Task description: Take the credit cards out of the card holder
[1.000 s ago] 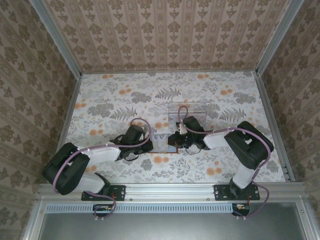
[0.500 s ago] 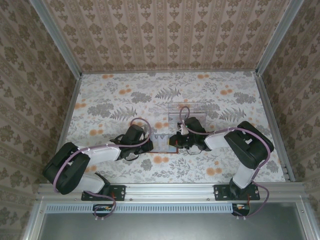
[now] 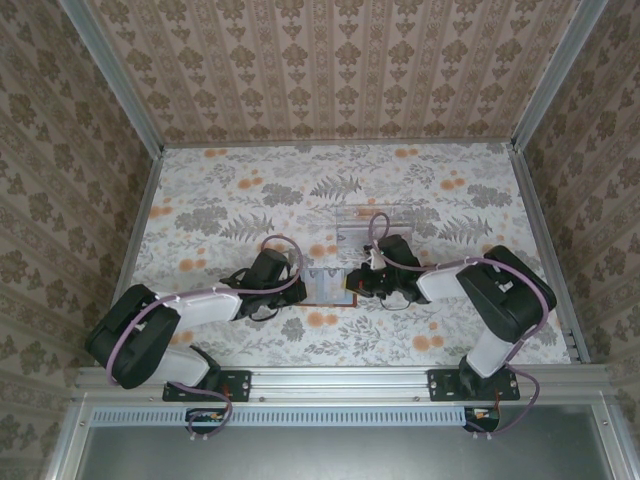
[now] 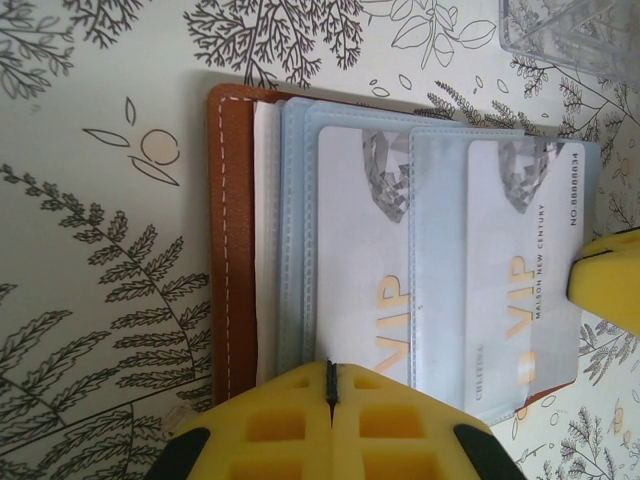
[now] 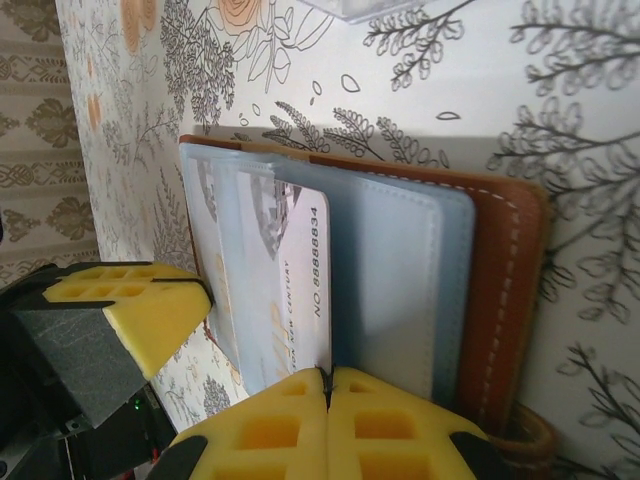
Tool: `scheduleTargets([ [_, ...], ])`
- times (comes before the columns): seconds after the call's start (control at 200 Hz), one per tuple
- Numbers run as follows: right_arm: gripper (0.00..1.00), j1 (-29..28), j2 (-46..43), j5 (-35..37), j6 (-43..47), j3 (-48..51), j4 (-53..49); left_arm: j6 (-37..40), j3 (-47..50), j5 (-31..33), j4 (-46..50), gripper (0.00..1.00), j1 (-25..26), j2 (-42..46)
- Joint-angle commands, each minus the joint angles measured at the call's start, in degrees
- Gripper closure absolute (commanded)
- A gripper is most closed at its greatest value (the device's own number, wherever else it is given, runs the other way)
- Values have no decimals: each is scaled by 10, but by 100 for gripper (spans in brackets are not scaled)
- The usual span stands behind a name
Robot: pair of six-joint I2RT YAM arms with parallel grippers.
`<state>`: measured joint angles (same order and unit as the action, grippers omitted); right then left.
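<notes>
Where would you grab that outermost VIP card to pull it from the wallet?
Probably pinch the outer card by its bare numbered long edge, which pokes past the pocket. Come from the side opposite the brown spine of the wallet, then pull flat, straight out.

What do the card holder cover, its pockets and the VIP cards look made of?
card holder cover: brown leather or faux leather, matte, with pale stitching along the edge.
pockets: grey-blue with stitched edges, likely soft vinyl or fabric; cannot tell which.
VIP cards: apparently stiff glossy plastic, with gold lettering and a printed number.
</notes>
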<state>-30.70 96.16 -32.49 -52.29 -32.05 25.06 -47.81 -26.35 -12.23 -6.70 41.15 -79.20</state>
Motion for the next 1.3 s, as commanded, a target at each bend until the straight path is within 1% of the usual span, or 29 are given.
scheduleTargets([
  [0.0, 100, 15, -27, 11, 13, 18, -40, 2, 0, 12, 46, 100, -5, -14],
  [0.19, 100, 46, -100, 8, 37, 36, -92, 2, 0, 10, 47, 100, -5, -7],
  [0.3, 100, 67, -160, 12, 68, 37, -166, 4, -1, 10, 50, 100, -5, 0],
  [0.32, 100, 71, -186, 14, 73, 38, -180, 4, -1, 10, 50, 100, -5, 2],
  [0.445, 100, 98, -276, 27, 115, 30, -277, 6, -2, 6, 48, 100, -5, 10],
  [0.555, 100, 102, -345, 57, 157, 6, -366, 9, -9, 0, 48, 100, -5, 24],
  [0.655, 100, 102, -381, 80, 186, -20, -411, 17, -22, -4, 59, 100, -5, 49],
  [0.685, 100, 102, -387, 86, 195, -28, -421, 19, -25, -5, 64, 97, -5, 60],
  [0.72, 100, 101, -393, 95, 206, -37, -429, 22, -30, -5, 72, 91, -5, 75],
  [0.81, 100, 94, -401, 123, 230, -60, -443, 28, -36, 2, 100, 68, -5, 125],
  [0.85, 100, 85, -404, 142, 243, -72, -447, 30, -36, 8, 114, 61, -6, 152],
  [0.895, 100, 66, -405, 177, 267, -85, -451, 31, -32, 15, 129, 57, -6, 185],
  [0.945, 100, 34, -402, 220, 314, -105, -457, 32, -25, 23, 143, 53, -8, 224],
  [0.955, 100, 27, -401, 230, 324, -109, -458, 31, -24, 24, 146, 51, -9, 233],
  [0.985, 100, 4, -397, 259, 367, -121, -459, 31, -19, 28, 156, 48, -10, 258],
  [1.01, 100, -16, -392, 282, 406, -130, -459, 29, -13, 32, 163, 43, -11, 279],
  [1.055, 100, -47, -380, 320, 477, -146, -457, 29, -4, 38, 174, 42, -13, 317],
  [1.085, 100, -62, -370, 335, 519, -157, -457, 28, 3, 44, 183, 37, -13, 341],
  [1.115, 100, -69, -359, 344, 559, -167, -457, 26, 9, 50, 192, 36, -15, 366],
  [1.14, 100, -72, -348, 350, 585, -178, -459, 24, 14, 54, 202, 32, -17, 385],
  [1.225, 100, -74, -302, 377, 668, -222, -476, 18, 34, 61, 225, 29, -20, 447],
  [1.25, 100, -74, -285, 383, 693, -237, -486, 15, 40, 63, 231, 26, -22, 461],
  [1.295, 98, -74, -253, 389, 741, -266, -509, 9, 50, 64, 242, 24, -23, 489],
])
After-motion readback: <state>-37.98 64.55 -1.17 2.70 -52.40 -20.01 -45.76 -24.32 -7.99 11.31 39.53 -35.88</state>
